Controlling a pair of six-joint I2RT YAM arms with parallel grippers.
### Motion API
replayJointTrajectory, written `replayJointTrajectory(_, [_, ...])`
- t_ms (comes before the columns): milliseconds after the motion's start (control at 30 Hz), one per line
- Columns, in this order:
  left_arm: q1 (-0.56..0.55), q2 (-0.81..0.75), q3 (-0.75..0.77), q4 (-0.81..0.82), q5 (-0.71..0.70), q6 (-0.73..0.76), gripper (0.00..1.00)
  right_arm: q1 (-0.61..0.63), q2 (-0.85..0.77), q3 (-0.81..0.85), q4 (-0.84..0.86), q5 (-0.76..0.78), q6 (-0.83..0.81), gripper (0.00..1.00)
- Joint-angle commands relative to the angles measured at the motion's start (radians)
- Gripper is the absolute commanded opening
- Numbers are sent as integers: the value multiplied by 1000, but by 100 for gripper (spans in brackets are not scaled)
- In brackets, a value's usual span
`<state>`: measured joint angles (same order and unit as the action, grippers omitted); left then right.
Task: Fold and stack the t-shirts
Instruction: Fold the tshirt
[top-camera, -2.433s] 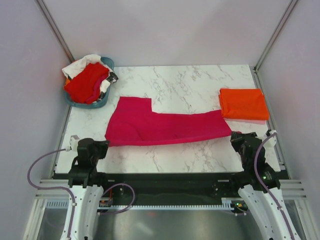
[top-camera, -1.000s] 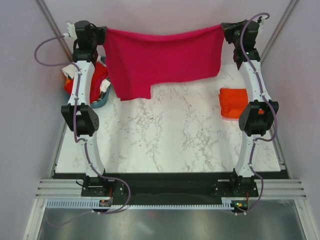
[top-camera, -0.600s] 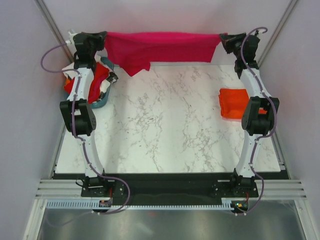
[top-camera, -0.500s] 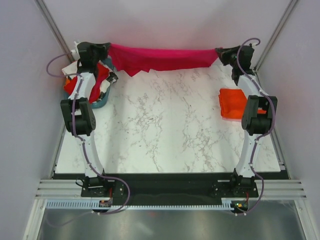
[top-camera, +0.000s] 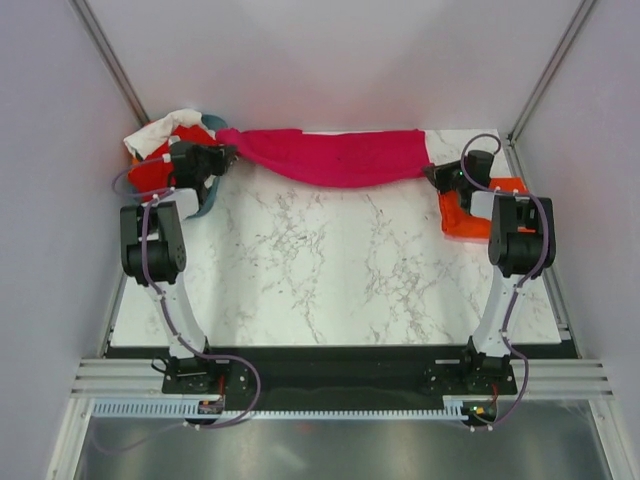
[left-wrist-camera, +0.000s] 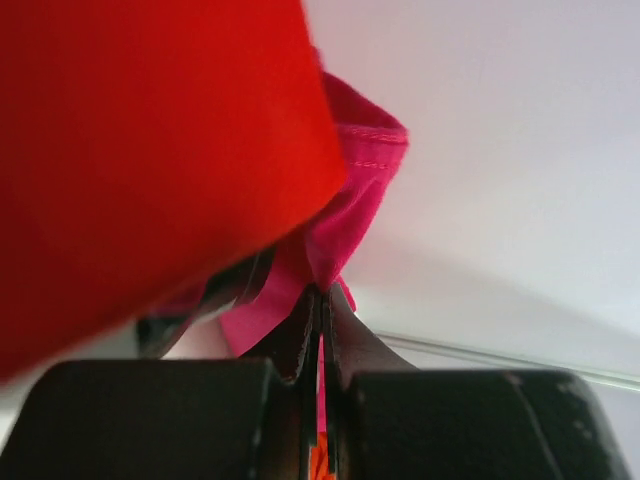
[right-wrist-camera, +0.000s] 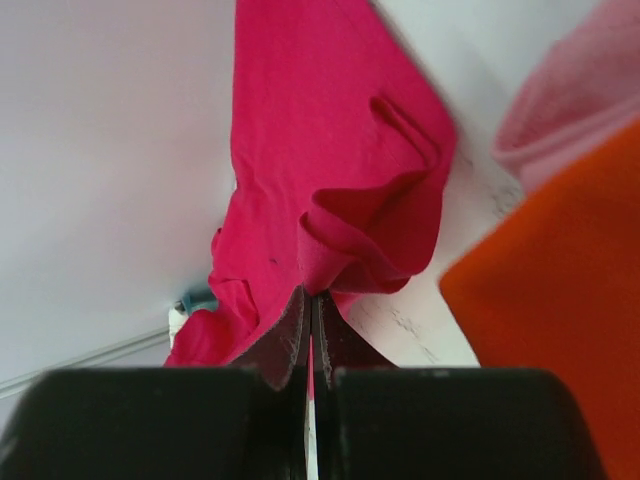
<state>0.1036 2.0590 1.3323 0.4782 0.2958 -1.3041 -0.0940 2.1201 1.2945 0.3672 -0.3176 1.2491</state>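
Magenta t-shirt sags, pinched endwise by my left end effector and right end effector; I should lower both evenly, cloth taut, onto the tabletop.

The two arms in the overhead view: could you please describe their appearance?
Both the left arm and the right arm have slim white links joined by bulky black joint housings, with a mauve cable looping alongside each. The fingers are black.

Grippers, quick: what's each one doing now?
The left gripper is shut on the magenta-pink cotton t-shirt.
The right gripper is shut on the same t-shirt.
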Motion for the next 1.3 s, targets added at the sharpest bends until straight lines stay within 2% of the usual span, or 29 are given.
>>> replayJointTrajectory(0, [10, -82, -96, 56, 40, 34, 2, -9, -91, -70, 108, -9, -28, 0])
replayJointTrajectory(133, [-2, -157, -142, 2, 26, 104, 2, -10, -138, -150, 108, 0, -59, 0])
replayJointTrajectory(333, [-42, -195, -78, -173, -26, 225, 2, -18, -170, -191, 81, -3, -92, 0])
replayJointTrajectory(567, [-91, -276, -53, -364, -180, 345, 2, -18, -213, -238, 50, 0, -132, 0])
replayJointTrajectory(733, [-91, -368, -192, -378, -231, 295, 2, -12, -282, -285, 7, 17, -174, 0])
replayJointTrajectory(933, [-93, -502, -363, -378, -270, 270, 2, 23, -385, -336, -134, 103, -272, 0])
replayJointTrajectory(1267, [-91, -741, -685, -357, -281, 218, 2, 51, -567, -535, -177, 167, -306, 0])
